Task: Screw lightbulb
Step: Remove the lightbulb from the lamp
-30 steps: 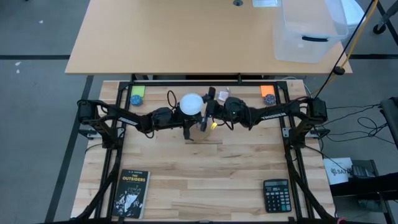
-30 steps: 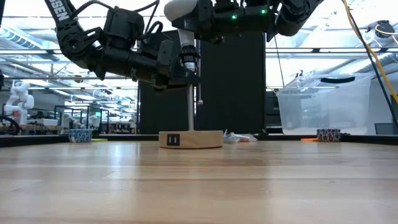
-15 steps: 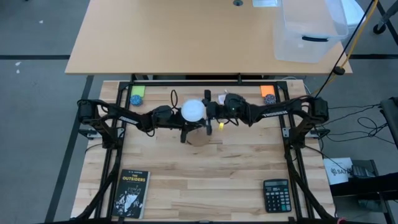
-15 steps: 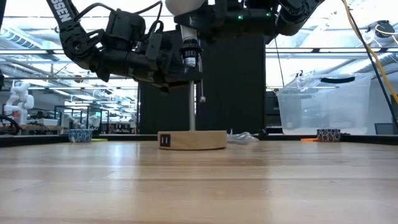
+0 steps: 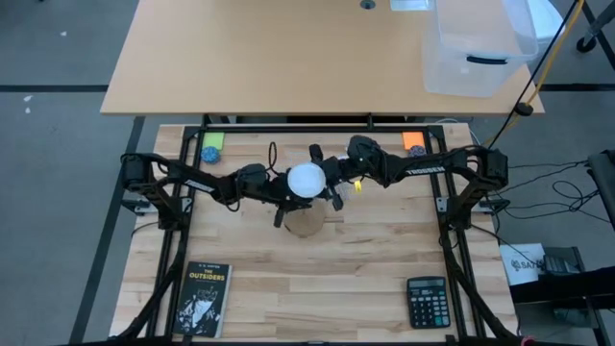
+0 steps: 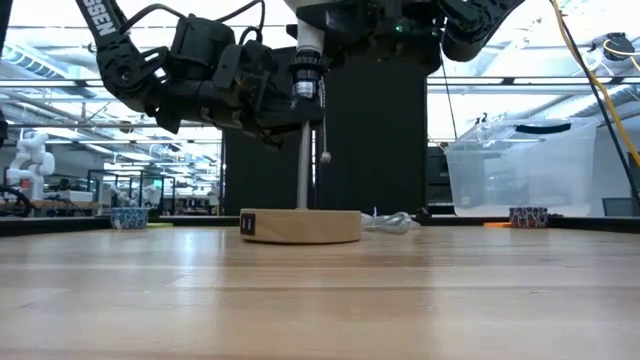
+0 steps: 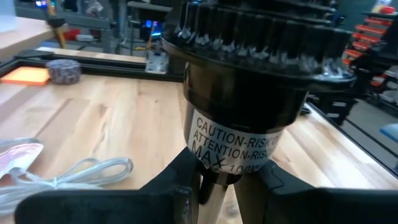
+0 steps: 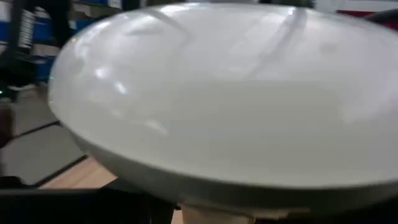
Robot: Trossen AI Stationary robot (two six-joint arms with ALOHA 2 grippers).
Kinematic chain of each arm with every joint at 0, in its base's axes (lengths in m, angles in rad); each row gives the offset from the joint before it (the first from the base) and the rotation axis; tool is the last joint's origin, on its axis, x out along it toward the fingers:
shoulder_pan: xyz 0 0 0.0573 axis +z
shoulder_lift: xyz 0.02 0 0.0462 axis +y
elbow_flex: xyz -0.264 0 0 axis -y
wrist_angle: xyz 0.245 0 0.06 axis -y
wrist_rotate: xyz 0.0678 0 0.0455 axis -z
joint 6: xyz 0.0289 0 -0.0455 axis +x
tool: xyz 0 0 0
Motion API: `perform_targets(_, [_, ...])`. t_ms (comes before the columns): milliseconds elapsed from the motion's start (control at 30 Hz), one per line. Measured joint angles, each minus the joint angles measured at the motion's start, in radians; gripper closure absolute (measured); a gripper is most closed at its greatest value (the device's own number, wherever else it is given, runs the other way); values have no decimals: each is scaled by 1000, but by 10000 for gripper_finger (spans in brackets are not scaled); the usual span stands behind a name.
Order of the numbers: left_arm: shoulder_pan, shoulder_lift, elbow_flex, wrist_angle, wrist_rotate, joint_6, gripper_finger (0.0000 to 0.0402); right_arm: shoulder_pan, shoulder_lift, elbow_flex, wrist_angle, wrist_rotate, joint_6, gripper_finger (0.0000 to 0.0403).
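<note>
A clear plastic bin is sitting on the far tan table, right of centre; whether anything is in it cannot be told. On the wooden tabletop two small bowls are standing at the far edge, one beside a green pad at left and one beside an orange pad at right.

The lightbulb is sitting upright over the black socket atop the lamp stand's thin post, above the round wooden base at the tabletop's middle. The left arm is reaching in from the left, its left pincer clamping the post just under the socket. The right arm is stretching in from the right, its right pincer at the bulb's neck.

A book is lying at the near left, a calculator at the near right.
</note>
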Motion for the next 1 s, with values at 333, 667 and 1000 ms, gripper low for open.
perform_targets(333, [0, 0, -1, -2, 35, 5, 330, 16, 0, 0, 14, 11, 54, 204])
perform_targets(667, [-1, 0, -3, -5, -5, 8, 330, 24, -21, 5, -22, -15, 18, 108])
perform_targets(1000, [0, 0, 1, 2, -26, 21, 330, -3, -152, 4, -263, -7, -97, 85])
